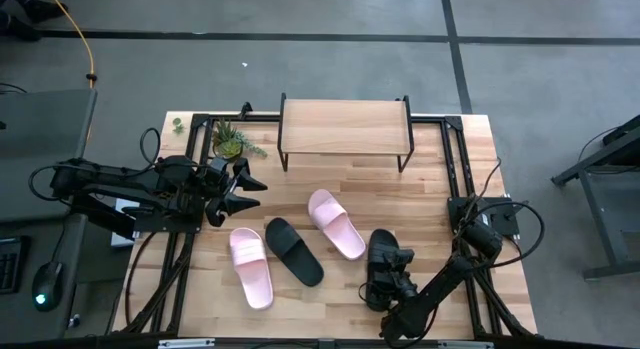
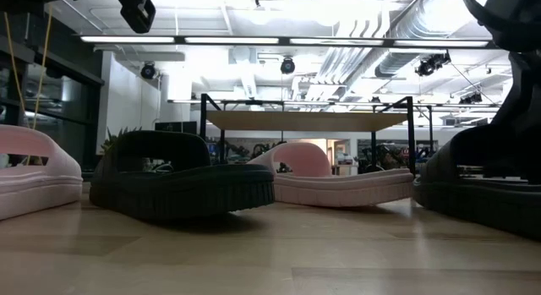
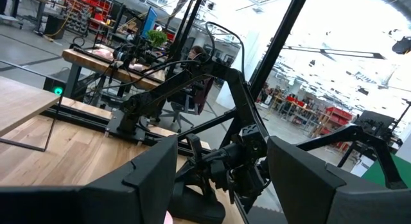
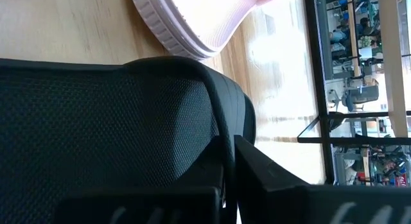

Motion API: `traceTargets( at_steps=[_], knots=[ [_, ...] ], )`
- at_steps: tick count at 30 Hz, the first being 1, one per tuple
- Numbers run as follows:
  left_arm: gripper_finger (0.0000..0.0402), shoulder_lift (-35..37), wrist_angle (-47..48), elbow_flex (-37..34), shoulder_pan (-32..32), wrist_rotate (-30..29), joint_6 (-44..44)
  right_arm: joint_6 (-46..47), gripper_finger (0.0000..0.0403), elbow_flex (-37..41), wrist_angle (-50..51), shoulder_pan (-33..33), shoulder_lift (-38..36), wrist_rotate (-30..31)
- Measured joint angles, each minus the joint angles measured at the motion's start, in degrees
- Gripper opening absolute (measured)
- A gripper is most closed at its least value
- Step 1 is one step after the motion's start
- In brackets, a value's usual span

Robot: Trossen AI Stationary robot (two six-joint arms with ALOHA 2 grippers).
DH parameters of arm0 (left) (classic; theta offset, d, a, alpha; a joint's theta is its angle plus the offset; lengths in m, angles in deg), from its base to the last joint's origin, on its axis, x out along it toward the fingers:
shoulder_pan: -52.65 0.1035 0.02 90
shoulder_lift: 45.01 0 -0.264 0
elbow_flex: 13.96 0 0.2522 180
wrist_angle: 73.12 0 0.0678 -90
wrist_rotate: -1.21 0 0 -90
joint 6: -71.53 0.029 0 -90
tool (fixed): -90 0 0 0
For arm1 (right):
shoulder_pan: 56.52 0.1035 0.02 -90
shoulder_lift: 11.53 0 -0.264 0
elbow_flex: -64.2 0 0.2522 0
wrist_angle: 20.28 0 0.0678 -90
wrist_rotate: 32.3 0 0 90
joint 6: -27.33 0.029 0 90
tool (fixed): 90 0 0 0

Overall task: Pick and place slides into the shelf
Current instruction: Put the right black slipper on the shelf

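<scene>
The right gripper point(image 1: 385, 277) is pinching the strap of the black slide point(image 1: 381, 251) lying at the table's front right. The left gripper point(image 1: 243, 189) is hovering spread apart, beside the shelf point(image 1: 345, 126).

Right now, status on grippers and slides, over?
Right gripper shut on black slide at table's right. Left gripper open, waiting left. Shelf bare; four slides on table.

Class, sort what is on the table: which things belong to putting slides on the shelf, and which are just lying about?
Job:
pink slides
black slides, one gripped by the right gripper
shelf

Lying about:
small plant
</scene>
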Motion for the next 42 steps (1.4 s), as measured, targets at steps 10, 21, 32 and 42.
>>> traceTargets(
  at_steps=[10,21,32,42],
  knots=[
    [0.0225,0.0,0.0,0.0,0.0,-1.1,0.4,0.1,0.0001,0.0,1.3,0.0,0.0,-0.4],
    [0.0225,0.0,0.1,0.0,0.0,-1.6,0.6,1.8,0.0000,0.1,5.4,-0.2,-0.1,-0.9],
    [0.0225,0.0,0.1,0.0,0.0,-1.5,0.6,0.8,0.0000,0.1,5.3,-0.5,-4.5,2.6],
    [0.0225,0.0,0.1,0.0,0.0,-1.5,0.6,-2.9,0.0000,0.0,5.2,-0.7,-9.0,5.1]
  ],
)
